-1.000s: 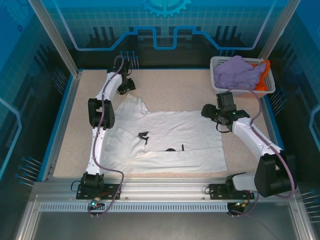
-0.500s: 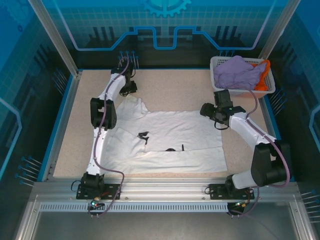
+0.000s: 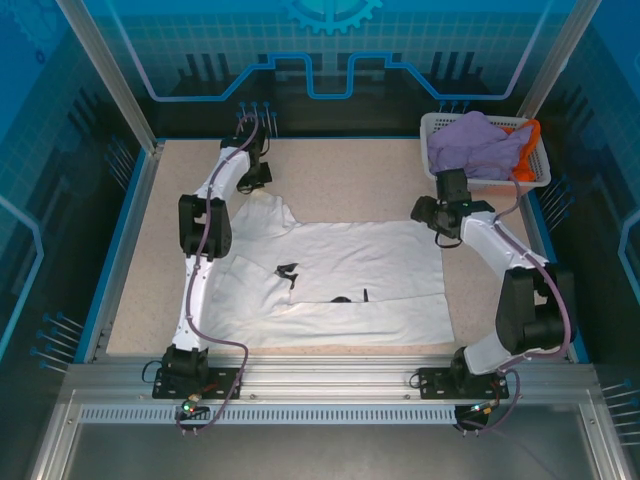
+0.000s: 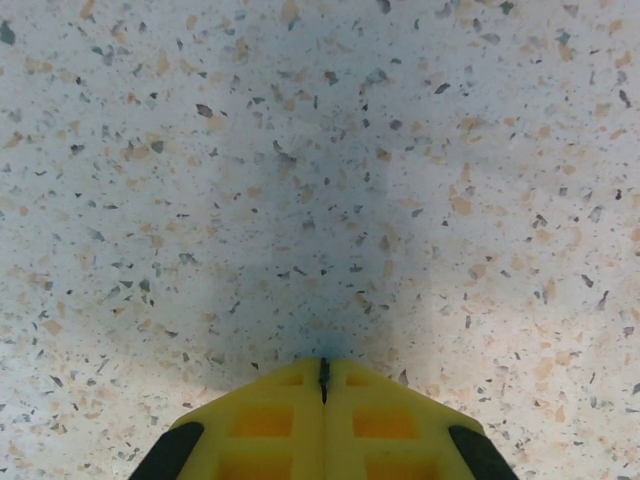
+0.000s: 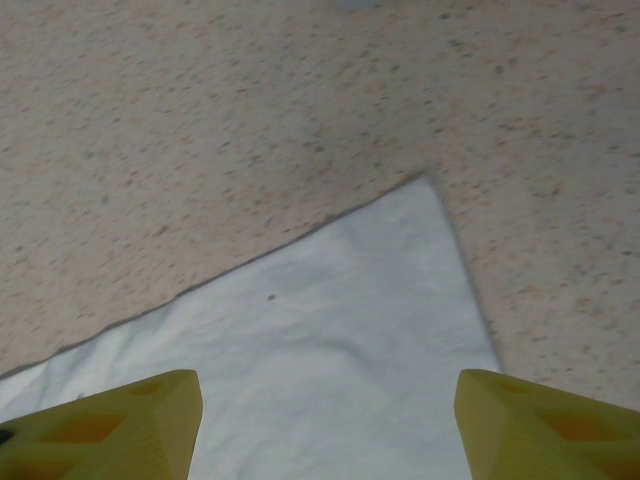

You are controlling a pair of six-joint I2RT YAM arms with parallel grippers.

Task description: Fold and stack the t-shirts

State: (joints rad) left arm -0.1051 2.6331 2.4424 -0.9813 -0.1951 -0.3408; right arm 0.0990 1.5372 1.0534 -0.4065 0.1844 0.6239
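The left gripper (image 3: 260, 178) hangs at the far left of the speckled table (image 3: 345, 170), at the tip of the upper left sleeve of the white t-shirt (image 3: 340, 262). In the left wrist view its yellow fingers (image 4: 265, 425) are pressed together with only a thin seam between them, above bare tabletop and most likely clamping the thin edge of that sleeve.

The white t-shirt lies spread across the middle of the table. Its near edge is folded over in a band, and small black printed marks (image 3: 288, 270) show left of centre.

The right gripper (image 3: 428, 212) sits at the shirt's far right corner. In the right wrist view its two yellow fingers (image 5: 105, 425) stand wide apart, with that pointed cloth corner (image 5: 400, 260) lying flat between them.

At the far right corner of the table stands the white lattice basket (image 3: 436, 124). It holds a bunched lavender t-shirt (image 3: 478, 145), with an orange t-shirt (image 3: 531, 132) tucked against its right side.
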